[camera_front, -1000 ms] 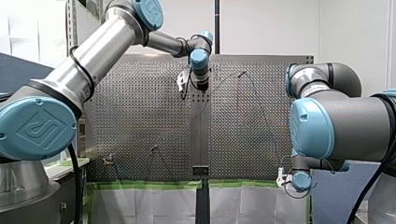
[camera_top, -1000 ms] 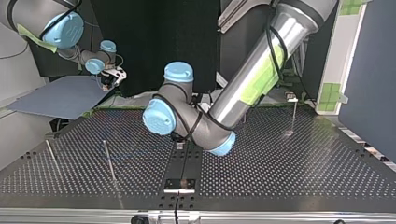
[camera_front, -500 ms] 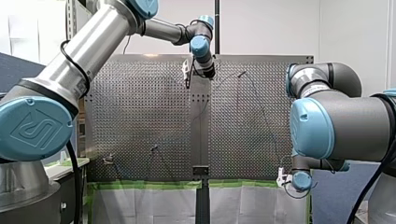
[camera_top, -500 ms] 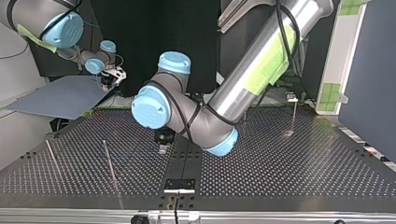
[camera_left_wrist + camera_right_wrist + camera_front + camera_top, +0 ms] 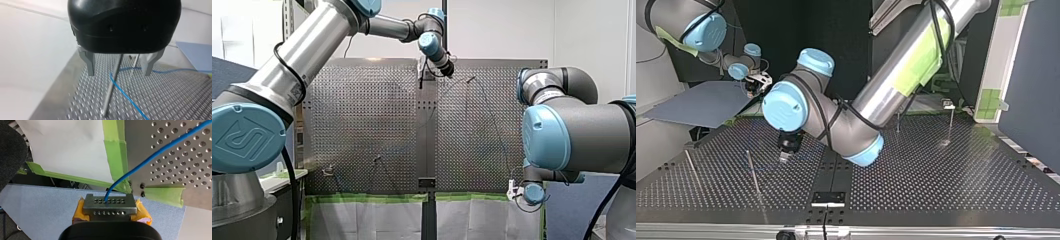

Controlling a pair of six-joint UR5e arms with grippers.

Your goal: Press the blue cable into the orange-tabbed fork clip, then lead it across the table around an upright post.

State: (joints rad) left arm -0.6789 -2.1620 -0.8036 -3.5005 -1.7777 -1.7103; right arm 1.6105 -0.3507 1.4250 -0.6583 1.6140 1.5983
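The blue cable (image 5: 140,165) runs from the perforated table (image 5: 175,157) into my right gripper (image 5: 107,205), whose yellow pads are shut on it just off the table's corner. In the front view this gripper (image 5: 513,190) hangs at the table's near right edge. My left gripper (image 5: 118,72) is open, its grey fingers (image 5: 90,66) apart and holding nothing. Just ahead of it, between the fingers, stands an upright post (image 5: 111,90) with the cable (image 5: 125,95) passing its foot. In the top view it (image 5: 786,155) hovers beside that post (image 5: 752,172). A small orange-tinted clip (image 5: 328,171) sits near the front view's lower left.
More thin posts stand on the table: one (image 5: 692,167) at the top view's left and two (image 5: 950,122) (image 5: 897,122) at its right. A black centre strip (image 5: 831,175) runs down the middle. A blue-grey sheet (image 5: 701,102) and green tape (image 5: 117,152) lie beyond the corner.
My left arm has swung its gripper from over the centre strip toward the top view's left, up to the post. My right arm has stayed still, holding the cable.
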